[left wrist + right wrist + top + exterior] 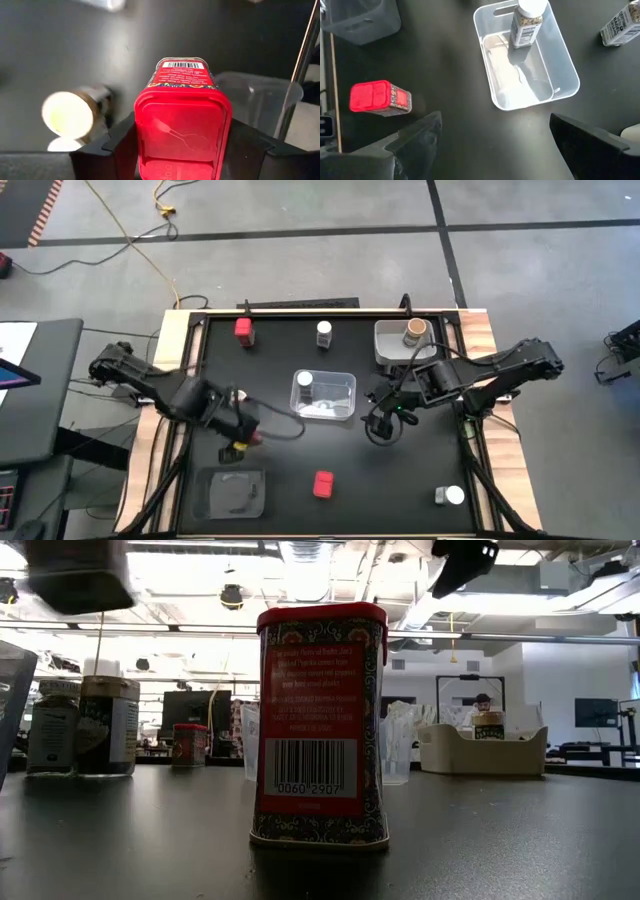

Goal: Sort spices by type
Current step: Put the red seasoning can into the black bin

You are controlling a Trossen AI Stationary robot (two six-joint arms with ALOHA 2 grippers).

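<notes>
Black table with pale wooden edges. Standing directly on it: red tin near the front, red tin and white-lidded jar at the back, white-lidded jar front right. Also clear tray at centre, grey tray back right, clear tray front left.

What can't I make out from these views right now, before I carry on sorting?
- Left gripper: shut on a red spice tin; in the high view the arm hides most of that tin.
- Bottom-left tray: contents unreadable from above; cut off in the left wrist view.
- Grey tray: the low view shows only its wall, hiding most of the tan jar.
- Low view: the front red tin blocks the table's middle.
- Right gripper: open, empty.
</notes>
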